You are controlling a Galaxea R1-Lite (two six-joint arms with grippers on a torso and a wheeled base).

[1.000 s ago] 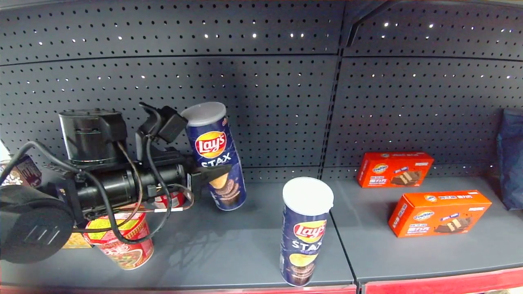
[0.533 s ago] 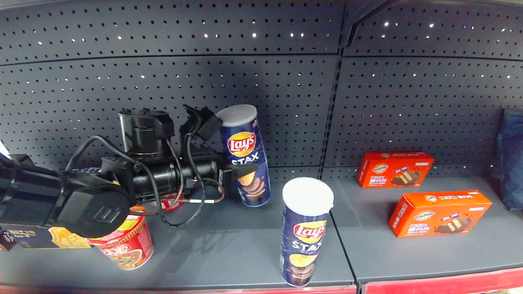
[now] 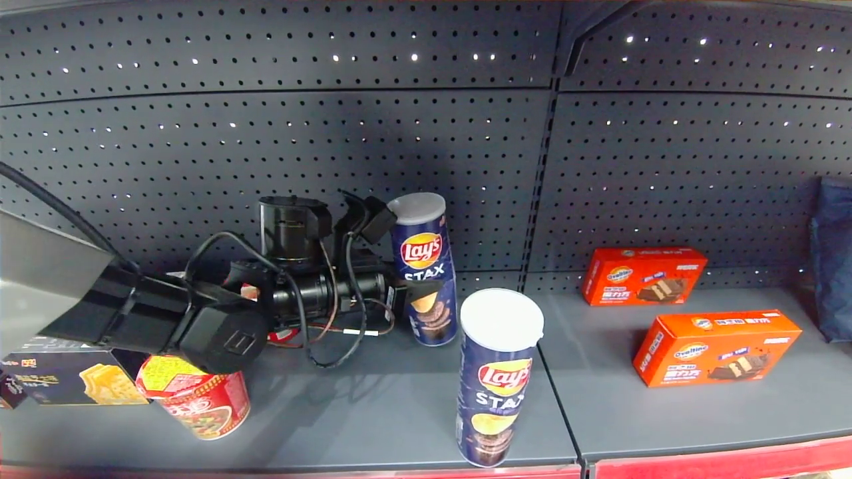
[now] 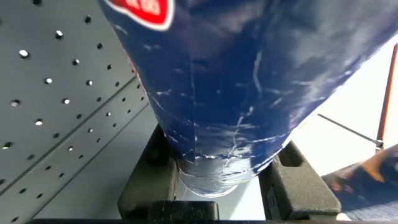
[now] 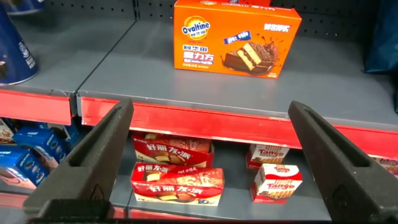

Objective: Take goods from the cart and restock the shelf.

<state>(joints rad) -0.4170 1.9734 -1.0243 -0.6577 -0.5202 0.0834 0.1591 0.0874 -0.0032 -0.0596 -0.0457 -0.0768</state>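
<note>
Blue held can (image 3: 426, 266): is sitting in the left gripper's grasp toward the back of the shelf (image 3: 373, 412), close to the pegboard (image 3: 266, 133). It is nearly upright, with its pale lid leaning a little to the robot's left. I cannot tell whether its base is touching the deck.
Left gripper (image 3: 431, 293): is hovering low over the deck, with its arm stretched in from the robot's left. Its fingers are clamping the lower half of the held can. In the left wrist view the can body (image 4: 236, 93) is sitting tight between the two dark pads (image 4: 298, 186).
Right gripper (image 5: 217, 162): is hanging in front of the shelf's red strip (image 5: 249, 121), fingers spread wide and holding nothing.
Front can (image 3: 498, 379): is standing upright near the shelf's front edge, apart from the held can, nearer the camera and to its right.
Rear orange box (image 3: 642, 274): is lying flat by the pegboard on the right-hand section.
Front orange box (image 3: 715, 346): is lying flat nearer the edge, angled, and apart from the rear one. It is also showing beyond the open right fingers (image 5: 236, 37).
Red cup (image 3: 196, 396): is standing upright at the front left, below the left arm.
Dark box (image 3: 66, 379): is lying just beside the red cup, on its left.
Blue bag (image 3: 832, 259): is standing at the far right edge.
Red cartons (image 5: 177, 180): are sitting on the tier below the strip.
</note>
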